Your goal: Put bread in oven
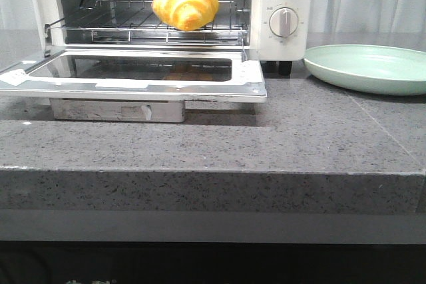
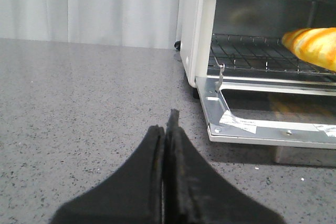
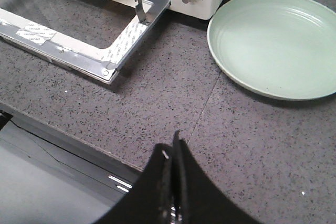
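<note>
On the wire rack (image 1: 143,24) inside the oven (image 1: 283,11) is where the bread (image 1: 186,3) sits right now, toward the right half of the rack and close to its near edge. So the main job looks done to me. The drop-down door (image 1: 133,74) is flat open, glass facing up, propped on what looks like a metal block underneath.

Neither arm shows in the front view. In the wrist views the left gripper (image 2: 167,129) has its fingers pressed together with nothing between them, and it hangs low over the bare countertop (image 1: 219,144) to the left of the oven. The right gripper (image 3: 173,153) is pinched closed and empty too, over the near edge of the counter, with the pale green plate (image 3: 275,43) just beyond it on the right.

If anything's left, my guess is it's swinging that door up. The door's long axis runs left to right, and each gripper sits off one end of it: the left one beside the door's left corner, the right one nearer the right corner but further back toward the counter edge. Honestly I can't tell which is closer. The bun lies far and inward from both.
</note>
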Action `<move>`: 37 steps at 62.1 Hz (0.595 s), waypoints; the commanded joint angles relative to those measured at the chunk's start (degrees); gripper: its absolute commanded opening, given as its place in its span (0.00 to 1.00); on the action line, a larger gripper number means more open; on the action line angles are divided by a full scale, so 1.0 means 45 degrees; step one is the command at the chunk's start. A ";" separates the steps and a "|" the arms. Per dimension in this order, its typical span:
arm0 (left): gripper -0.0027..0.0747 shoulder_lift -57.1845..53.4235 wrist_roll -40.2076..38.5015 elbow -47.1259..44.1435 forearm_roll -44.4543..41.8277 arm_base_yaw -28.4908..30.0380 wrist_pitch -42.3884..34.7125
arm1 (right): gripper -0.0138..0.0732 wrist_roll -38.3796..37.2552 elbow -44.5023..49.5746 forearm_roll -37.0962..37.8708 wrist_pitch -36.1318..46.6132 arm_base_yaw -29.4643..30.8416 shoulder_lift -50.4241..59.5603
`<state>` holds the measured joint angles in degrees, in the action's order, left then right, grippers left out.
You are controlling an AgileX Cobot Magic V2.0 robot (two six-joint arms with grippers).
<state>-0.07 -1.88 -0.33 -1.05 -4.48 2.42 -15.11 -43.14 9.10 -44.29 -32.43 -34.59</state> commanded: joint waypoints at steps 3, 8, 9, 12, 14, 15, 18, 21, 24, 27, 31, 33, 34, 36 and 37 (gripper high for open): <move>0.01 -0.0339 0.0028 -0.0358 0.0138 0.0012 -0.1770 | 0.08 0.0110 -0.0347 0.0263 0.0852 0.0058 0.0007; 0.01 -0.0339 0.0028 -0.0358 0.0138 0.0012 -0.1859 | 0.08 0.0110 -0.0347 0.0263 0.0852 0.0058 0.0007; 0.01 -0.0339 0.0028 -0.0358 0.0138 0.0034 -0.1859 | 0.08 0.0110 -0.0347 0.0263 0.0852 0.0058 0.0007; 0.01 -0.0339 0.0028 -0.0358 0.0138 0.0044 -0.1834 | 0.08 0.0110 -0.0347 0.0263 0.0852 0.0058 0.0007; 0.01 -0.0339 0.0028 -0.0358 0.0115 0.0072 -0.1804 | 0.08 0.0110 -0.0347 0.0263 0.0852 0.0058 0.0007; 0.01 -0.0339 0.0028 -0.0358 0.0115 0.0072 -0.1780 | 0.08 0.0110 -0.0347 0.0263 0.0852 0.0058 0.0007; 0.01 -0.0339 0.0028 -0.0358 0.0115 0.0154 -0.1780 | 0.08 0.0110 -0.0347 0.0263 0.0852 0.0058 0.0007; 0.01 -0.0339 0.0028 -0.0358 0.0115 0.0263 -0.1780 | 0.08 0.0110 -0.0347 0.0263 0.0852 0.0058 0.0007; 0.01 -0.0339 0.0028 -0.0358 0.0115 0.0439 -0.1732 | 0.08 0.0110 -0.0347 0.0263 0.0852 0.0058 0.0007; 0.01 -0.0339 0.0028 -0.0358 0.0140 0.0609 -0.1732 | 0.08 0.0110 -0.0347 0.0263 0.0852 0.0058 0.0007; 0.01 -0.0339 0.0028 -0.0358 0.0140 0.0723 -0.1732 | 0.08 0.0110 -0.0347 0.0263 0.0852 0.0058 0.0007; 0.01 -0.0339 0.0028 -0.0358 0.0140 0.0724 -0.1732 | 0.08 0.0110 -0.0347 0.0263 0.0852 0.0058 0.0007; 0.01 -0.0339 0.0028 -0.0358 0.0140 0.0724 -0.1732 | 0.08 0.0110 -0.0347 0.0263 0.0852 0.0058 0.0007; 0.01 -0.0339 0.0028 -0.0358 0.0140 0.0724 -0.1732 | 0.08 0.0110 -0.0347 0.0263 0.0852 0.0058 0.0007; 0.01 -0.0339 0.0028 -0.0358 0.0140 0.0724 -0.1725 | 0.08 0.0110 -0.0347 0.0263 0.0852 0.0058 0.0007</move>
<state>-0.07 -1.91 -0.33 -0.92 -1.45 -0.80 -15.11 -43.14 9.10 -44.29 -32.43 -34.59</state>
